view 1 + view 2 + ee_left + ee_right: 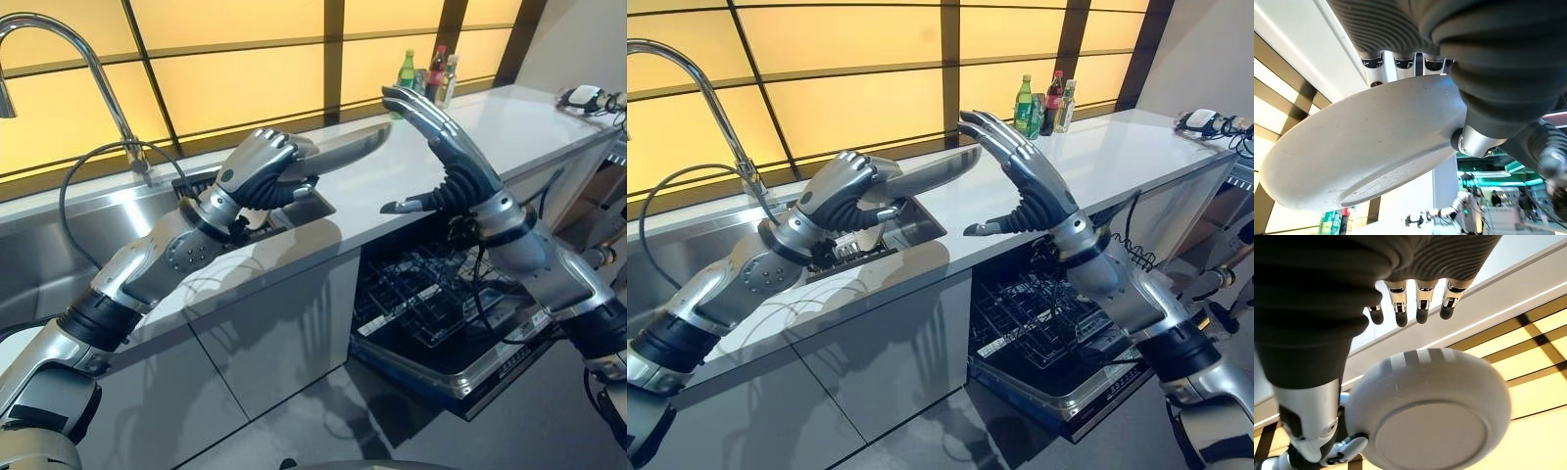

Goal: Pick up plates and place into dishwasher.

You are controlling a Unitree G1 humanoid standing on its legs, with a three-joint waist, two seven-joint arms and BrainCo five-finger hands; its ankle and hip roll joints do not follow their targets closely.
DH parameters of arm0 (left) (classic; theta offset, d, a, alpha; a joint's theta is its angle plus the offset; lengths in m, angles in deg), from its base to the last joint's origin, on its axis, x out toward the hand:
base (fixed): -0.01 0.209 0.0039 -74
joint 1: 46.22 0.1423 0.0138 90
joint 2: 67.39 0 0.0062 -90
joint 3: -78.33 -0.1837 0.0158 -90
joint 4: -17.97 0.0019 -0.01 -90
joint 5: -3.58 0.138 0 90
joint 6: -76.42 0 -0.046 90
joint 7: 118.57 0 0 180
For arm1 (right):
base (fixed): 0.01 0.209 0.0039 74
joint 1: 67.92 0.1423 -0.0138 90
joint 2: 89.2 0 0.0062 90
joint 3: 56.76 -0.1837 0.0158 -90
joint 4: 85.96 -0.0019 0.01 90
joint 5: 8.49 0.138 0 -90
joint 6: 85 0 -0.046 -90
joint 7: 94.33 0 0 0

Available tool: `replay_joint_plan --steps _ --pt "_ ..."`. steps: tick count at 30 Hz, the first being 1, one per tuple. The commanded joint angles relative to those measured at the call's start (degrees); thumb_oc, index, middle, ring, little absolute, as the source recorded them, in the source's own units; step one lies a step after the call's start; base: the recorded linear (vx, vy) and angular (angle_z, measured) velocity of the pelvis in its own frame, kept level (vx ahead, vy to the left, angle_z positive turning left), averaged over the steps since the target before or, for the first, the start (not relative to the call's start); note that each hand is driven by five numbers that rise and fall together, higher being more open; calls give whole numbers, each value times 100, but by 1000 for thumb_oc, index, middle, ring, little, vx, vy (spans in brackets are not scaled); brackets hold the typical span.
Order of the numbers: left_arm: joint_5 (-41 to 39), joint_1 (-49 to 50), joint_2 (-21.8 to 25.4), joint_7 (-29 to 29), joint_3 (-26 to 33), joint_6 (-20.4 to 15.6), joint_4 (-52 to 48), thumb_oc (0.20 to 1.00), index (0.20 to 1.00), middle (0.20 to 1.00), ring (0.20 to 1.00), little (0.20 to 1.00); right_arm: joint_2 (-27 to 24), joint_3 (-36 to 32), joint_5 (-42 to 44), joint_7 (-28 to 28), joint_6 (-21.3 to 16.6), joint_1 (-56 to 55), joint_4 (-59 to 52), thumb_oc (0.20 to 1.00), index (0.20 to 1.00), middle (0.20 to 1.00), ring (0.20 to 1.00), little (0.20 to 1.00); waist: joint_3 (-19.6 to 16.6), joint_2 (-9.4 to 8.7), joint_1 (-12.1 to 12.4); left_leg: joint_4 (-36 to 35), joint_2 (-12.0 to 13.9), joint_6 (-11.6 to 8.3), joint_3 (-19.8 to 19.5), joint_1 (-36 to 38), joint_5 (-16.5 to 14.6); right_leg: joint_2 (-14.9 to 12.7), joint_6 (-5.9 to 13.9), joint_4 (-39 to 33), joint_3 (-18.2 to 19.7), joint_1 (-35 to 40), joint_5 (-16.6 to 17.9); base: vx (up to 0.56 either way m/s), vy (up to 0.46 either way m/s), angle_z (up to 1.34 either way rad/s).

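One grey plate (338, 155) clamped in left hand (257, 171) fingers (right hand (1024, 181) fingers spread, empty) near open dishwasher (441, 323).

Both eye views look down from head height at the counter (470, 147) and open dishwasher (1048, 343), sharing nearly the whole scene. Each wrist view looks up from very close, and both share the grey plate (1361, 152).

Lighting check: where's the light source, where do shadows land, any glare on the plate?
Left eye view: glowing amber wall panels backlight the scene; arm shadows fall on the grey cabinet front. Left wrist view: the round grey plate, gripped by the left hand, shows no glare. Right wrist view: pale stripes reflect on its rim.
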Motion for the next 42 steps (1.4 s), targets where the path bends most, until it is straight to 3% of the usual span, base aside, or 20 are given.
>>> replay_joint_plan --steps 1,10,11,12,15,23,31,32,33,36,42 --pt "-479 -699 75 127 -66 -176 -141 200 200 200 200 200 -75 332 320 140 186 744 332 1000 1000 1000 1000 1000 -81 -162 174 47 -318 71 91 314 -835 -374 646 20 267 97 -374 0 0 0" --pt "-799 -1053 116 580 -427 -328 -145 200 200 200 200 200 -84 861 345 519 538 1365 827 1000 1000 1000 1000 1000 -160 -184 246 47 -323 67 69 334 -829 -396 663 17 220 122 -362 13 -5 4" --pt "-811 -1055 128 579 -429 -339 -146 200 200 200 200 200 -99 908 390 602 557 1411 853 749 749 749 749 749 -166 -184 250 47 -321 66 72 335 -826 -398 663 17 218 123 -359 0 0 0" --pt "-839 -1058 152 560 -437 -369 -142 200 200 200 200 200 -103 954 479 764 557 1453 884 200 200 200 200 200 -171 -188 259 47 -321 66 76 336 -823 -400 665 17 216 126 -357 0 0 0" --pt "-880 -1068 178 531 -416 -412 -137 200 200 200 200 200 -137 1066 672 986 690 1563 966 200 200 200 200 200 -182 -199 279 47 -320 68 72 341 -819 -407 662 17 209 134 -356 0 0 0" --pt "-819 -979 230 484 -276 -406 -177 200 200 200 200 200 -177 1086 218 1052 1089 1554 1187 200 200 200 200 200 -193 -213 287 47 -312 74 88 365 -828 -422 669 17 215 161 -360 0 0 0" --pt "-625 -788 301 370 -91 -324 -191 200 200 200 200 200 -217 793 260 879 1076 1334 1139 200 200 200 200 200 -169 -212 266 47 -310 87 93 406 -856 -413 664 17 258 184 -362 0 0 0" --pt "-592 -744 304 321 -42 -307 -174 881 881 881 881 881 -209 719 307 869 1067 1279 1142 200 200 200 200 200 -169 -212 263 47 -310 88 95 411 -859 -413 665 17 266 187 -361 0 0 0" --pt "-588 -684 301 314 13 -261 -167 1000 1000 1000 1000 1000 -207 647 328 861 1043 1210 1140 200 200 200 200 200 -167 -212 260 47 -308 88 97 415 -862 -412 667 17 270 190 -361 32 -2 -1" --pt "-419 -449 337 218 220 -35 -97 1000 1000 1000 1000 1000 -207 369 329 937 1044 936 1091 200 200 200 200 200 -164 -215 237 47 -305 87 114 426 -880 -404 678 17 304 187 -359 0 0 0" --pt "52 355 599 -1084 1069 177 763 1000 1000 1000 1000 1000 -429 -385 355 1193 815 -78 1079 200 200 200 200 200 -159 -223 108 47 -264 78 237 434 -885 -387 692 17 414 155 -343 4 1 -1"
